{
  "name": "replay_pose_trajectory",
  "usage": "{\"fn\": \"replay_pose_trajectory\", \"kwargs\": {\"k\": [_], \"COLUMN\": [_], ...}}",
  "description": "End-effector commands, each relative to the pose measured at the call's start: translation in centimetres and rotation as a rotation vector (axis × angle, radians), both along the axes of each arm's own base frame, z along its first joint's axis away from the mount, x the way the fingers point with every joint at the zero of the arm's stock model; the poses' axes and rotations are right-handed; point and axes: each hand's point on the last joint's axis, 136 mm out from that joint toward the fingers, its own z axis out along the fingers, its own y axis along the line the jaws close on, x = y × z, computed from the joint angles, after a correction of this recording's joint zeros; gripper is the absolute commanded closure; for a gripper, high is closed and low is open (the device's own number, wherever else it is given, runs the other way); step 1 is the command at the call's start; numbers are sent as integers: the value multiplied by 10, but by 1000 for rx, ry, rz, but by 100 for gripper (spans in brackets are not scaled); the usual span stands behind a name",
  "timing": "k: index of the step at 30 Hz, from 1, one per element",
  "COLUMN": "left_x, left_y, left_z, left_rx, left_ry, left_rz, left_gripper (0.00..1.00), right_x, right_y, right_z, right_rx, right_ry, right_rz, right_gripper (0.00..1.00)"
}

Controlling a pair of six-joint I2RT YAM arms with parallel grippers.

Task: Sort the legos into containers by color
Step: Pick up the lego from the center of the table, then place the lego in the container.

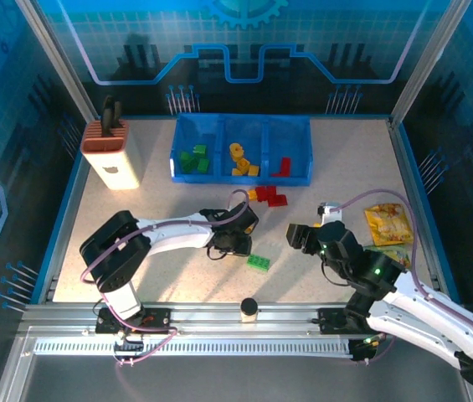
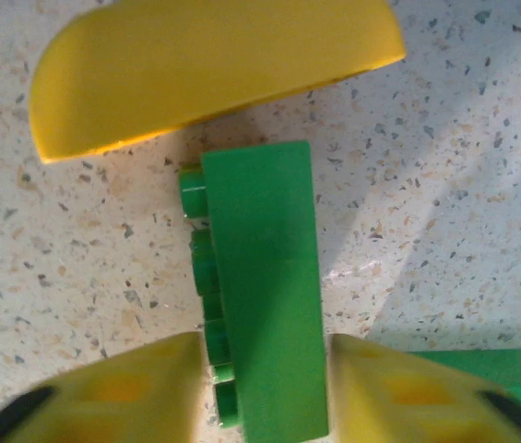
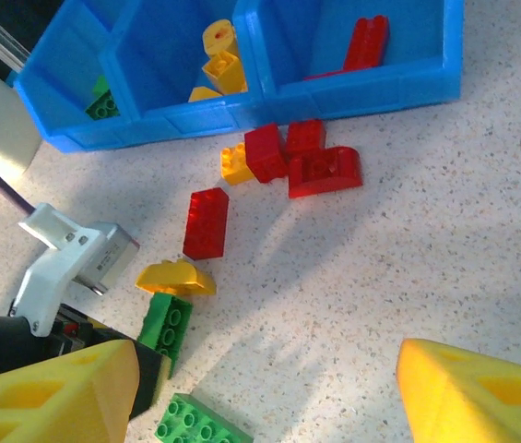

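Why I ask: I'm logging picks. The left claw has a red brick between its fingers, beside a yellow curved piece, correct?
No: the left wrist view shows the brick in the left claw is green, not red; the rest holds.

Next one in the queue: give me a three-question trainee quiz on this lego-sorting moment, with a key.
1. True or false: the right gripper is shut tight.
2. In the top view, which section of the blue tray holds the green bricks? A left, B middle, C right.
3. Fill in: the fingers of the left gripper sit either side of a ____ lying on its side.

Key
1. False: it stands wide open with nothing between the fingers.
2. A.
3. green brick.
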Motion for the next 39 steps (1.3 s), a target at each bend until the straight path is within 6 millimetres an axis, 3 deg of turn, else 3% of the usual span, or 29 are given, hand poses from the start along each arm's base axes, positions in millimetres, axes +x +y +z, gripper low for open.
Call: {"fn": "replay_pose_trajectory", "kwargs": {"k": [1,4,8,12,16,20,24,30,35,39], "left_x": [6,4,3,11,34,70,113,177,220,240], "left_y": [-5,-2,3,15,42,82,112,136,145,143], "left_z": [11,24,50,92,121,136,138,134,113,95], "left_rx": [8,10,-14,-31,-92,-151,-157,-127,-83,-45], "left_ry": [-32,-52,-93,-191,-235,-272,-289,-291,-236,-200], "left_rz": [0,-8,-11,-4,66,182,278,354,369,338], "left_gripper": [76,86,87,86,85,85,85,84,84,84], "right_x": [-2,-1,1,1,0,-5,-12,-21,-28,-32], "right_y": [-1,2,6,8,9,16,25,36,40,26], "right_z": [-9,-12,-14,-16,-17,-21,-28,-33,-37,-45], "right_rx": [3,11,5,1,3,-14,-42,-56,-89,-214], "right_ry": [23,28,33,37,43,54,76,92,105,150], "right_rz": [-14,-10,-3,-1,7,55,102,135,166,137], "right_gripper": [25,26,26,26,26,26,26,27,28,27]}}
